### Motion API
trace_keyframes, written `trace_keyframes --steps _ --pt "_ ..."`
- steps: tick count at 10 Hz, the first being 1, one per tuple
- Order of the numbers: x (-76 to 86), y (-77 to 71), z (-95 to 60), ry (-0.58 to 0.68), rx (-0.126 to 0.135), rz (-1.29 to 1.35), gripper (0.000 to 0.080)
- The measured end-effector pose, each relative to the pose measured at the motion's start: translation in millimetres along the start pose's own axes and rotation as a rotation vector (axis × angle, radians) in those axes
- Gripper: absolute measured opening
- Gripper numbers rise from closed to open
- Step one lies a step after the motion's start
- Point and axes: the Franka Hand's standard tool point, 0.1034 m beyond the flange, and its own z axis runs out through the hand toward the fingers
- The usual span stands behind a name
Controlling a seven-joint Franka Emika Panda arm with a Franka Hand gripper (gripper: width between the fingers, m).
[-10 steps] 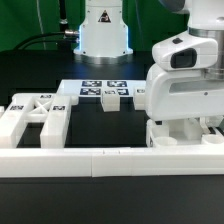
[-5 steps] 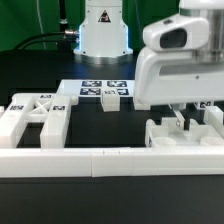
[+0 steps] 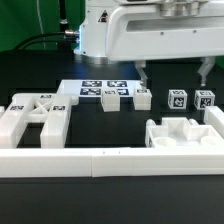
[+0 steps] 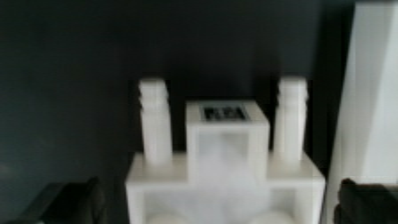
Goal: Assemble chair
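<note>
Hand [image 3: 176, 79] is hovering wide open, gripping nothing, directly above the pronged chair part [image 3: 185, 133]. Part is sitting on the tabletop [image 3: 110, 127] snug by the rail [image 3: 100, 160], exterior view's right, probably squared there for joining. Small blocks [image 3: 177, 98] are waiting just behind it.

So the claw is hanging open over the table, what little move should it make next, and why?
Probably drift toward one of the small tagged blocks and lower over it. The gripper is open, empty and raised above the parts; the big white piece rests free by the rail, and those blocks lie loose.
</note>
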Motion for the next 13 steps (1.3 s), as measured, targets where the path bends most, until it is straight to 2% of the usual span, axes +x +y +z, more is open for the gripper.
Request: trace_keyframes --steps 2,4,5,7,8,11,13 --pt "5.1 -1.8 0.9 -0.003 0.001 -0.002 0.0649" --pt "1.5 -0.3 3.4 -0.009 0.0 -0.001 0.0649" --pt "-14.7 9.8 11.3 -0.012 0.019 0.055 0.0649" --pt "-57.9 13.0 24.0 -0.004 0.009 0.053 0.0649" --pt "-71.7 17.5 28.8 -0.023 0.005 0.037 0.0649" --pt "-67.7 16.0 27.9 -0.036 0.007 0.035 0.0649" --pt "-76.8 15.6 27.5 -0.198 0.014 0.044 0.0649"
